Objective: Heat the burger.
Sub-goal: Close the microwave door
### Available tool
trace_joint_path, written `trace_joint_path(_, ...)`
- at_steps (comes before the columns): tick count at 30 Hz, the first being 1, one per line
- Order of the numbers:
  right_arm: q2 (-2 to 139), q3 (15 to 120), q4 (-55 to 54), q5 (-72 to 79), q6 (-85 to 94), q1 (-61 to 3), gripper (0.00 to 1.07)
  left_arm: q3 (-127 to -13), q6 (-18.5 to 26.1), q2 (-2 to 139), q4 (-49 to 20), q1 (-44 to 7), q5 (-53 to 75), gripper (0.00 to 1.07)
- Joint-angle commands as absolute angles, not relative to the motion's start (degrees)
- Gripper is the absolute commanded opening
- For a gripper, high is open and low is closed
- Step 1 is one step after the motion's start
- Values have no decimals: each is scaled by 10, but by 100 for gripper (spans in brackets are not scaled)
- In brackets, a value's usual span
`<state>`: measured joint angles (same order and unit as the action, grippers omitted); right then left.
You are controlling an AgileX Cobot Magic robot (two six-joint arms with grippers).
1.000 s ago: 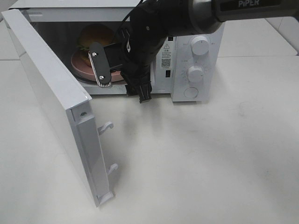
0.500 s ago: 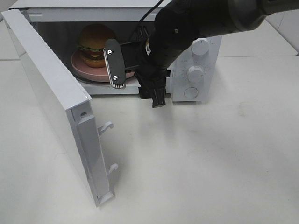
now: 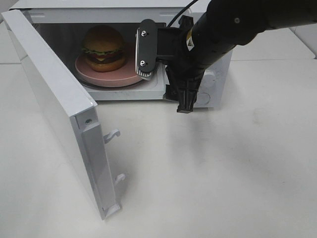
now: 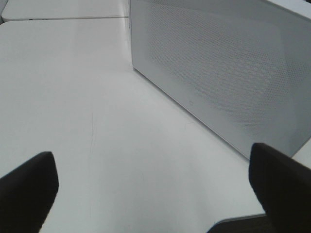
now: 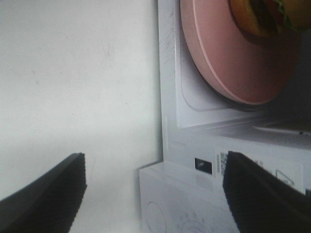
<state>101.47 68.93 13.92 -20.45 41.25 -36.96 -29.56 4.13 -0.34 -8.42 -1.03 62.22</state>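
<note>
High view: my right gripper has drawn back rightward from the microwave mouth, jaws wide and empty. The burger stays on its pink plate inside, now unblocked. The door still hangs open, so I reckon closing comes next.
Left wrist: left gripper spread wide, holding nothing.
Right wrist: nothing between the fingers.

burger: on plate | plate: inside microwave, left part of cavity | microwave: on table, at the rear | door: stands open at left, reaching forward over table | right hand: before cavity opening, right of plate, above table
</note>
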Motion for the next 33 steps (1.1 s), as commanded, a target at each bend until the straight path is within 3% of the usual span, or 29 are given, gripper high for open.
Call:
trace_joint_path(1,987,673,144,-204,377,-367,76,-296,42,-12,-84,-10,614,100)
trace_joint_path(20,782,520,143,-213,160,-367,76,-296,42,-12,-84,-10,614,100)
trace_joint_path(33,663,489,140,-435,-63,-367,76,-296,42,-12,-84,-10,614,100)
